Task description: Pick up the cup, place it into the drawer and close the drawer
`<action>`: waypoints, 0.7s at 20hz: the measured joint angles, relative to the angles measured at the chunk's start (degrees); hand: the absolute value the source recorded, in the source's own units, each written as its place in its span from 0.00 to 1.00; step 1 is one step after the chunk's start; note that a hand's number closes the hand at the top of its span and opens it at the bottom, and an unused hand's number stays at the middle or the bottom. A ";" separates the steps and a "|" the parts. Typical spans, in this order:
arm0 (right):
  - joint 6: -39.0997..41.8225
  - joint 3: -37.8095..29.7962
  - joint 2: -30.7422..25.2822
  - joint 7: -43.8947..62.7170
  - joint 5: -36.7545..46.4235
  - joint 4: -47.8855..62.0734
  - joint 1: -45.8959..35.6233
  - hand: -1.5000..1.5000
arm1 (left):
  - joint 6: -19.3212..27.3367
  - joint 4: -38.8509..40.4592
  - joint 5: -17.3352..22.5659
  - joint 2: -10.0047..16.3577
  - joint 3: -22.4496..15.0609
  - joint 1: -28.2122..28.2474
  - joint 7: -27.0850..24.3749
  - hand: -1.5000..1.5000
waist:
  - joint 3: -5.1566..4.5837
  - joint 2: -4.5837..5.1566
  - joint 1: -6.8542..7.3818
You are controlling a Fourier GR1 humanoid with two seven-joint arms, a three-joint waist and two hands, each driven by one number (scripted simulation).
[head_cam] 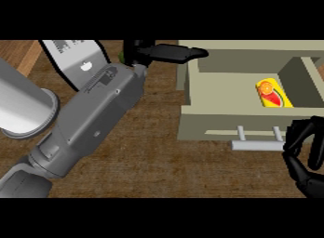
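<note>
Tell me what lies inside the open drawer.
A small yellow object with a red and orange print lies on the beige drawer's floor, near its right wall. The front wall hides the floor just behind it.

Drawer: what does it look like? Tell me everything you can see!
The drawer is a pale beige box, pulled open on the wooden counter. Its front carries a light bar handle on two posts. Inside, at the right, lies a yellow thing with red and orange on it. The right hand sits by the handle's right end; the left hand is at the back-left corner.
</note>
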 measured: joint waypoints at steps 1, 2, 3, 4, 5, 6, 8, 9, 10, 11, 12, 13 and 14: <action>0.53 0.22 -0.43 -0.37 1.04 0.19 0.27 1.00 | 0.10 -1.97 -0.02 1.25 0.04 1.76 0.59 0.00 | -0.01 -0.03 0.21; 1.06 0.52 -0.84 -0.49 1.95 -0.41 1.16 1.00 | -0.22 -3.86 0.18 2.64 0.23 3.62 1.30 0.00 | 0.00 -0.06 0.27; 1.42 0.74 -1.37 -0.33 2.92 -0.67 1.44 1.00 | -0.33 -6.04 0.29 3.72 0.21 5.89 1.70 0.00 | 0.00 -0.10 0.47; 1.59 0.97 -1.88 -0.04 3.98 -0.25 0.93 1.00 | -0.45 -8.38 0.37 4.86 0.24 7.92 2.13 0.00 | -0.01 -0.10 0.68; 2.00 1.34 -2.23 -0.31 5.16 0.03 1.09 1.00 | -0.46 -10.52 0.38 5.72 0.26 10.35 2.07 0.00 | -0.01 -0.07 0.74; 2.15 1.82 -2.27 -0.44 6.39 -0.28 1.99 1.00 | -0.41 -13.22 0.47 7.17 0.41 12.29 2.84 0.00 | 0.00 -0.08 0.73; 2.27 2.51 -2.21 -0.81 8.43 0.03 3.04 1.00 | -0.76 -18.25 0.86 10.35 0.98 16.69 4.17 0.00 | 0.01 -0.09 0.84; 1.78 2.99 -2.08 -0.11 9.56 0.38 2.41 1.00 | -0.52 -21.19 0.93 11.71 1.11 18.77 4.99 0.00 | 0.02 -0.07 0.92; 1.43 3.77 -1.72 -0.59 11.34 1.33 2.02 1.00 | -0.87 -23.14 0.98 12.66 1.43 20.96 5.09 0.00 | 0.01 0.01 0.83; 1.18 4.18 -1.54 -0.67 12.52 1.72 2.05 1.00 | -0.91 -25.97 1.24 13.93 1.75 23.36 5.74 0.00 | 0.01 0.04 0.81; 1.16 4.27 -1.64 -1.58 13.80 2.81 1.71 1.00 | -1.03 -28.58 1.29 14.86 1.91 25.73 6.07 0.00 | 0.02 0.08 0.76; 0.69 4.97 -1.48 -1.55 15.52 3.34 1.22 1.00 | -1.40 -30.99 1.57 16.22 2.39 28.09 6.35 0.00 | 0.02 0.11 0.83; 0.68 5.86 -1.62 -2.41 17.59 4.12 1.24 1.00 | -1.83 -32.94 1.90 17.36 2.94 29.79 6.89 0.00 | 0.02 0.15 0.78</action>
